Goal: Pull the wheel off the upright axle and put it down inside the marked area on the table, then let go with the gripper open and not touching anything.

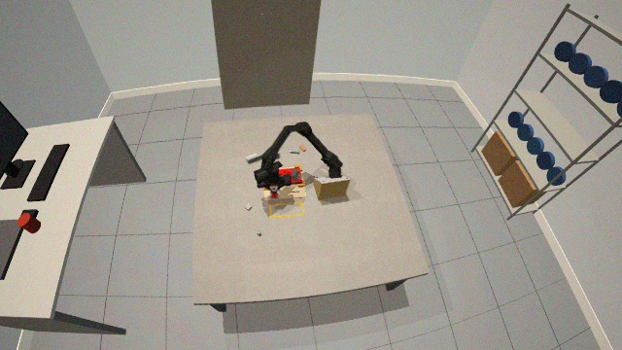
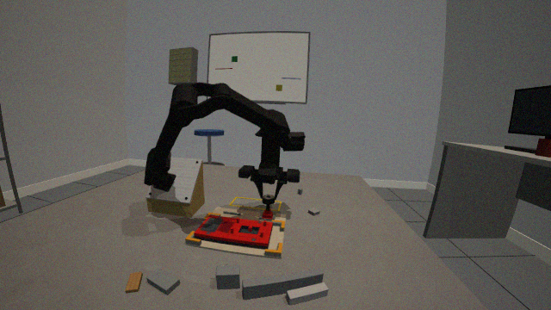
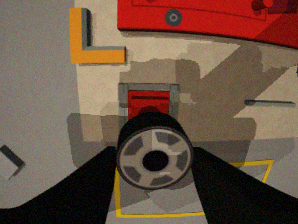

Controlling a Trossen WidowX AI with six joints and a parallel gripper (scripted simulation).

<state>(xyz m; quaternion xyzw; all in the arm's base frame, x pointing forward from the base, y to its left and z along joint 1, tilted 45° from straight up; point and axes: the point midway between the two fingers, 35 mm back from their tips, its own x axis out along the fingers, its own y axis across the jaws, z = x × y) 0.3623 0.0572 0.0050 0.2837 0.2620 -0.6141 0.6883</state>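
My gripper (image 1: 274,186) (image 2: 268,196) (image 3: 153,153) is shut on the wheel, a dark tyre with a grey spoked face. The wheel (image 2: 268,200) (image 3: 154,135) is level and raised above the red axle block (image 2: 268,213) (image 3: 149,98). The dark upright axle (image 2: 268,207) shows beneath the wheel. Whether its tip is still inside the hub I cannot tell; in the wrist view the hub hole looks dark. The marked area, a yellow outline (image 1: 287,216) (image 2: 250,199) (image 3: 160,215), lies beside the axle block, partly hidden by wheel and fingers in the wrist view.
A red board (image 1: 292,175) (image 2: 234,231) (image 3: 200,22) lies on a beige base with orange corners (image 3: 77,35). A slanted box (image 1: 331,189) (image 2: 195,189) stands by the arm's base. Small grey pieces (image 2: 313,212) (image 2: 227,276) and an orange piece (image 2: 133,282) lie around.
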